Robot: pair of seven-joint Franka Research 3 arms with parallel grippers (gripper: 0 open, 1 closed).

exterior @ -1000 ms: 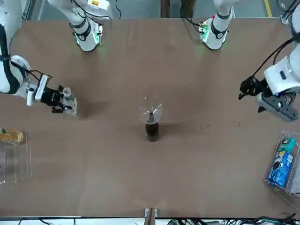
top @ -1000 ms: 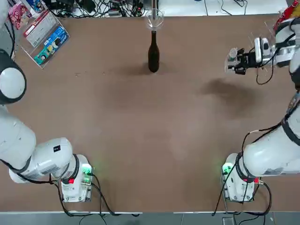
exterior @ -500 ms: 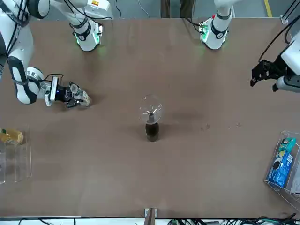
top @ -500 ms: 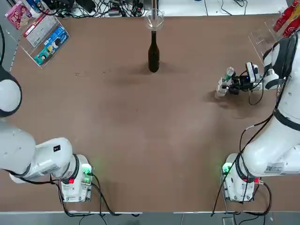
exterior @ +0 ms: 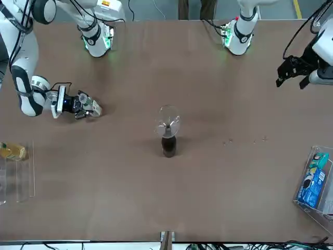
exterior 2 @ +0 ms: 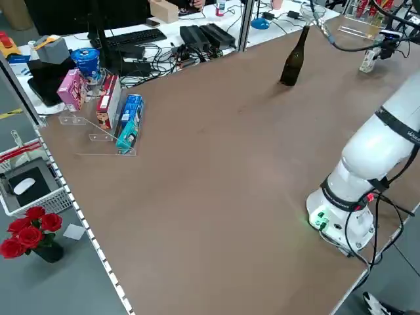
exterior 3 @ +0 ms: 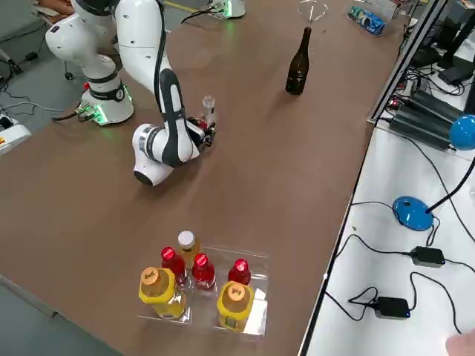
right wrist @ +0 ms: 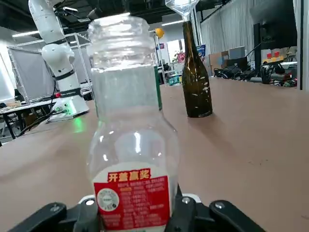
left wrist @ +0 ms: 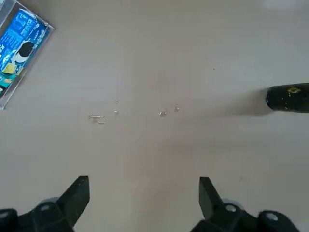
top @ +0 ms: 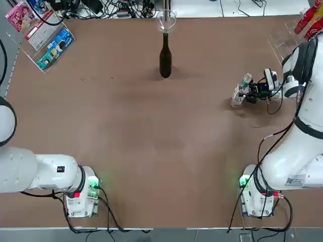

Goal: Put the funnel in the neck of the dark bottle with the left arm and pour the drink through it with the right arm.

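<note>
My right claw (top: 246,94) is clamped low around the drink (top: 240,90), which stands upright on the worktop (top: 151,141); the dark bottle (top: 165,56), funnel (top: 166,20) seated in its neck, rises upright well off toward the worktop's middle, nearer this arm; my left claw (exterior: 291,78), spread empty, hangs aside.

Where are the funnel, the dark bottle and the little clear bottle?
funnel (exterior: 167,121): front view, on its clear bowl.
dark bottle (top: 165,59): top view, on its dark body.
little clear bottle (exterior 3: 208,110): right side view, on its neck, above the right gripper.
</note>
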